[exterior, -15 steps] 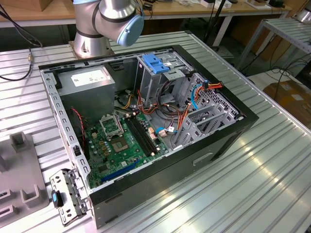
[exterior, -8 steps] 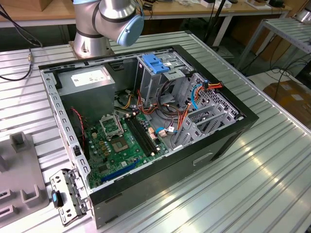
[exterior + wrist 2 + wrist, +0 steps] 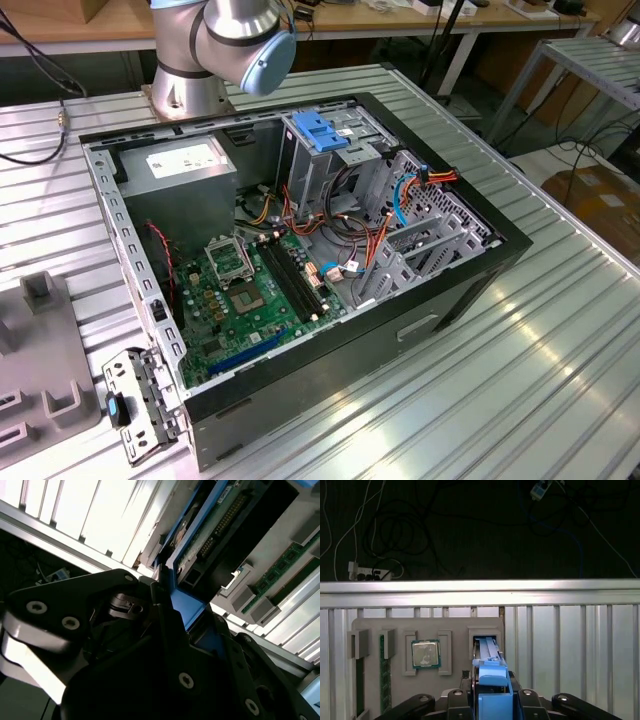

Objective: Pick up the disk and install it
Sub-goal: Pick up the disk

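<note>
1. Here, an open black computer case is lying in the middle of a ribbed aluminium table. It is holding a grey power-supply box with a white sticker, a green motherboard, loose coloured cables and a metal drive cage topped by a blue plastic latch.
2. A flat grey fixture tray is sitting at the table's edge on the exterior view's left. In the first wrist view its pockets are carrying a square silver processor chip, green memory sticks standing on edge, and the disk.
3. The disk, a flat silver hard drive with blue plastic side rails, is standing on edge in the tray pocket next to the chip's, on the side away from the memory sticks.
4. The black gripper is gripping the disk's blue rail, its fingers drawn narrow against either side.
5. The second wrist view is adding the disk's green circuit-board face and its connector row, with the memory sticks lying beyond it.
6. The exterior view is adding the silver robot arm, rising from the table's far edge behind the case.
</note>
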Available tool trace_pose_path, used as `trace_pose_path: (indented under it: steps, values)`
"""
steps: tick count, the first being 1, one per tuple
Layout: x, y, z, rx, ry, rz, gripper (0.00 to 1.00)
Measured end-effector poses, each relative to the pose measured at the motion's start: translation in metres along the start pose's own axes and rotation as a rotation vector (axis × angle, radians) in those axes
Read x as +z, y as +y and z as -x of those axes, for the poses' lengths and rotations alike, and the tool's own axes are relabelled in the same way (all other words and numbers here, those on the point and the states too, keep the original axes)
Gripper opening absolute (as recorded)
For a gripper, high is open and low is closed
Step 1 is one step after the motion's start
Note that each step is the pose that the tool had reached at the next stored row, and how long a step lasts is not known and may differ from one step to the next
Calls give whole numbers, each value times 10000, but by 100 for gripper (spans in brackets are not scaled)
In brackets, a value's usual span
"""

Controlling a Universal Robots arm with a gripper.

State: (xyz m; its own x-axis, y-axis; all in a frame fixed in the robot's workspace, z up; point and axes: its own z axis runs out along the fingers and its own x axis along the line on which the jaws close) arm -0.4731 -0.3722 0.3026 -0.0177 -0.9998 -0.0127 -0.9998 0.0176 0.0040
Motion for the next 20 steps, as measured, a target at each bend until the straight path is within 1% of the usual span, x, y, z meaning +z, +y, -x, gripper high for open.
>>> trace_pose_path:
  steps: [3,5,7,9,18,19,20]
  values:
    - [-54,0,1,0,9,0,37]
    - [-134,1,2,0,23,0,37]
    - [-175,1,3,0,37,-1,37]
    - [-235,1,4,0,61,-1,37]
    - [-421,2,11,1,117,-2,37]
    - [-439,2,12,0,128,-2,37]
    - [-439,2,12,1,137,-6,37]
